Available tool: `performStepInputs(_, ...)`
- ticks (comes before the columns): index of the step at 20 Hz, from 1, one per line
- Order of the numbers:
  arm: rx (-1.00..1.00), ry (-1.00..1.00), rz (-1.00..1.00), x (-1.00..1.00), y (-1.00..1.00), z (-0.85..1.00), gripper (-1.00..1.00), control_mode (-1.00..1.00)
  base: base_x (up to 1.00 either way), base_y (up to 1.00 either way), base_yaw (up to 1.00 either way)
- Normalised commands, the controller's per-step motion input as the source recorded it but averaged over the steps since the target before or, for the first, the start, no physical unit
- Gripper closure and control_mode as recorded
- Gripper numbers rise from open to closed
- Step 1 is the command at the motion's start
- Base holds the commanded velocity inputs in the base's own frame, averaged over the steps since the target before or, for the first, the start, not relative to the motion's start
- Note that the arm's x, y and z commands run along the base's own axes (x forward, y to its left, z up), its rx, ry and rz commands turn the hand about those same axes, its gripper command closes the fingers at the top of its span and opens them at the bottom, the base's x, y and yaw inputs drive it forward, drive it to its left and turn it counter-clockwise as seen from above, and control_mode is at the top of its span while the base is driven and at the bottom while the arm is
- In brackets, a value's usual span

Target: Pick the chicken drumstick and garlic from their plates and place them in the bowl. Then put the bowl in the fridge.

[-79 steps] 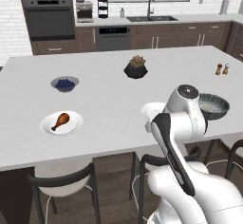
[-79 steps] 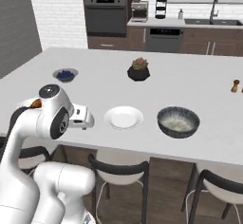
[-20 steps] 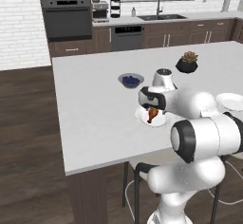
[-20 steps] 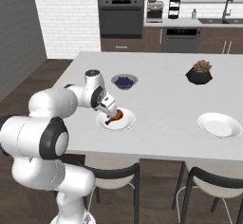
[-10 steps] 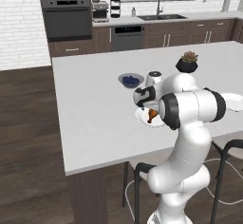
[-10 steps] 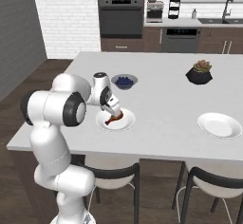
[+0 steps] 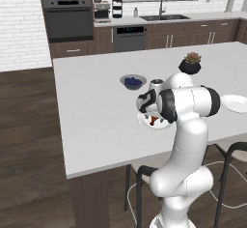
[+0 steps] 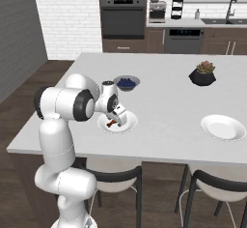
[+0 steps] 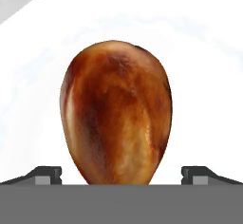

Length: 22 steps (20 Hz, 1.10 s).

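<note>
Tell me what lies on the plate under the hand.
The chicken drumstick lies on the white plate, between the open hand's fingertips. Its thin bone end is hidden in the hand view.

arm: bent low over counter | tool (image 8: 116, 117): pointing down | jaws: spread wide

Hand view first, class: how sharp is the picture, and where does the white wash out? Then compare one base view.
Hand view: the chicken drumstick is sharp-edged, its plate nearly blown out to plain white, rim barely readable. Right base view: evenly lit, the gripper casting hardly any shadow on the counter.
</note>
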Motion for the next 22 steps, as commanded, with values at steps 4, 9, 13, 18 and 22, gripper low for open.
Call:
performStepInputs(4,0.0,0.02,0.0,0.03,0.0,-0.26,-1.0,-1.0,0.0,0.0,0.0)
performStepInputs(9,0.0,0.0,0.0,0.03,0.0,-0.2,1.0,-1.0,0.0,0.0,0.0)
performStepInputs(13,0.0,0.0,0.0,0.06,0.0,-0.15,1.0,-1.0,0.0,0.0,0.0)
performStepInputs(18,0.0,0.0,0.0,0.01,0.0,0.0,1.0,-1.0,0.0,0.0,0.0)
performStepInputs(22,-0.02,0.0,0.0,-0.2,0.01,0.36,1.0,-1.0,0.0,0.0,0.0)
